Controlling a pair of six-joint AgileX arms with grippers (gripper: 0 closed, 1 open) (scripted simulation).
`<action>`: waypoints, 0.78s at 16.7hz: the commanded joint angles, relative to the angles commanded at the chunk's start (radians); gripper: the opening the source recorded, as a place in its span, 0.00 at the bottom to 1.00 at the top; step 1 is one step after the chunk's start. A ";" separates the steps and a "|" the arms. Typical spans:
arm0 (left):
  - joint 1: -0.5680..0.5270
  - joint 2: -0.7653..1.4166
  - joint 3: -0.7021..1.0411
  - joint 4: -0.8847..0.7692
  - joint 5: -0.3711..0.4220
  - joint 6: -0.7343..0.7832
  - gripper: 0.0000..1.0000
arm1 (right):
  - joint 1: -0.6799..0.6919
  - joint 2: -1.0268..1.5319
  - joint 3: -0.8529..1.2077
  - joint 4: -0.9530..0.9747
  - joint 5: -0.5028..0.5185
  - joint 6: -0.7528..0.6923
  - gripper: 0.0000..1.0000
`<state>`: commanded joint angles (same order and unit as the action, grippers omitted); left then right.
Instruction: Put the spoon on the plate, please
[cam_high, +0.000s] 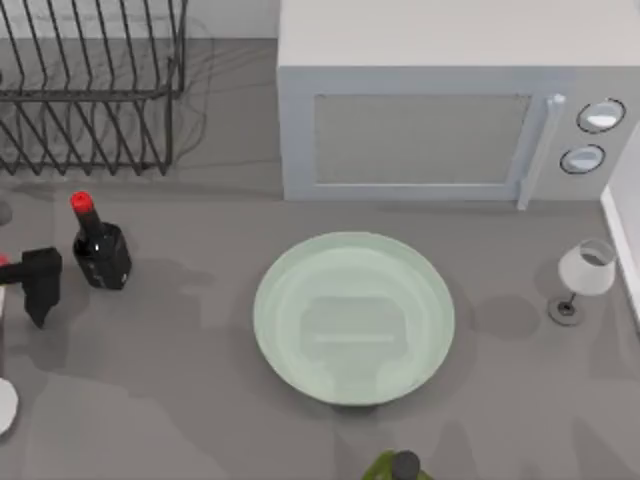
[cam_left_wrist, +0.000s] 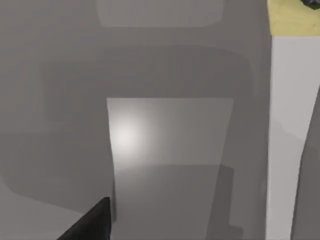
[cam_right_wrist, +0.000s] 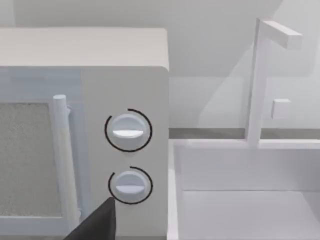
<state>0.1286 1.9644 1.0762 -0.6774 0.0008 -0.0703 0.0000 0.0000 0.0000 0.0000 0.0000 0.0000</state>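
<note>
The left gripper (cam_high: 38, 300) sits at the table's nine o'clock edge; whether its fingers are parted or closed, I cannot tell. Just at its three o'clock stands a dark bottle (cam_high: 98, 248). The plate (cam_high: 290, 262) lies at centre, a wine glass (cam_high: 583, 276) at three o'clock, a microwave (cam_high: 440, 130) at twelve.

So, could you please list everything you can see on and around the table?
plate: one, pale green, table centre
bottle: one, dark, red cap, left
wine glass: one, white, right
microwave: one, white, back
dish rack: one, dark wire, back left
sink: one, white, right of microwave
green object: one, front edge, cut off
white rounded piece: one, left edge, possibly the spoon
left gripper: one, black, beside bottle
right gripper: one, black, facing microwave dials
</note>
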 joint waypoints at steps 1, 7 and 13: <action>0.000 0.000 0.000 0.000 0.000 0.000 0.70 | 0.000 0.000 0.000 0.000 0.000 0.000 1.00; 0.000 0.000 0.000 0.000 0.000 0.000 0.25 | 0.000 0.000 0.000 0.000 0.000 0.000 1.00; 0.000 0.000 0.000 0.000 0.000 0.000 0.00 | 0.000 0.000 0.000 0.000 0.000 0.000 1.00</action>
<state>0.1286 1.9644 1.0762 -0.6774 0.0008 -0.0703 0.0000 0.0000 0.0000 0.0000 0.0000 0.0000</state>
